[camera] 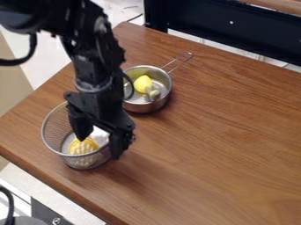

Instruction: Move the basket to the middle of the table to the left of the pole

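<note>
pose: pointing down | gripper: fingers apart | place: over basket

Toward the far left I see a round metal saucepan, its wire handle slanting up to the far right. Inside it I make out a yellow lemon-like piece, with a greyish piece just beside it that I can't name. A black beam crosses the far right, and at the near left corner I spot a dark panel with a screw. A ridged yellow thing sits at the near left.
</note>
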Motion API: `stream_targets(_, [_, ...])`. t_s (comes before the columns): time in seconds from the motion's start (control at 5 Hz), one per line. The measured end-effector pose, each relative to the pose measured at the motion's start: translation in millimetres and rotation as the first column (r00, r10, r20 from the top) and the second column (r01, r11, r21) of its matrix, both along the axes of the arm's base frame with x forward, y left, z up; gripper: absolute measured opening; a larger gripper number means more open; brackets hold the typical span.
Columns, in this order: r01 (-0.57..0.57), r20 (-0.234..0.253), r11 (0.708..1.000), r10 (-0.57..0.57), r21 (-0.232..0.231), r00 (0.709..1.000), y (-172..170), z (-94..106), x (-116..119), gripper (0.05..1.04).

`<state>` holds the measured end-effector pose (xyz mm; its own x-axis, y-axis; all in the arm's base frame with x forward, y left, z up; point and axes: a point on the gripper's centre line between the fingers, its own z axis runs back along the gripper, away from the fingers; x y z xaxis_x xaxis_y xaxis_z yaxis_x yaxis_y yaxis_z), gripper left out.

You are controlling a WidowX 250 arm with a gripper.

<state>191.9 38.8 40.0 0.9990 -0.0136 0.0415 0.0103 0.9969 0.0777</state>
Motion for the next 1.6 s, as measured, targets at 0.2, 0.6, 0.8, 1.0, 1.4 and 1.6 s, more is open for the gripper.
stream_targets(0.2, [0.017,0.001,1.0,-0.017,0.004,1.0,-6,-7.8,-4,0.955])
stream_targets(0.6, [-0.014,0.006,1.0,0.014,-0.015,1.0,-9,-7.4,-3,0.387])
stream_targets(0.8, [-0.011,0.01,1.0,0.011,-0.009,1.0,-11,-9.0,0,0.168])
stream_targets(1.0, [-0.02,0.025,1.0,0.02,0.0,0.999,-15,-7.9,8,0.075])
stream_targets(1.4, [-0.049,0.056,0.999,0.048,0.011,0.997,-39,4.8,13,0.056])
stream_targets(1.6, [-0.061,0.077,0.998,0.06,0.011,0.995,-61,16.7,17,0.056])
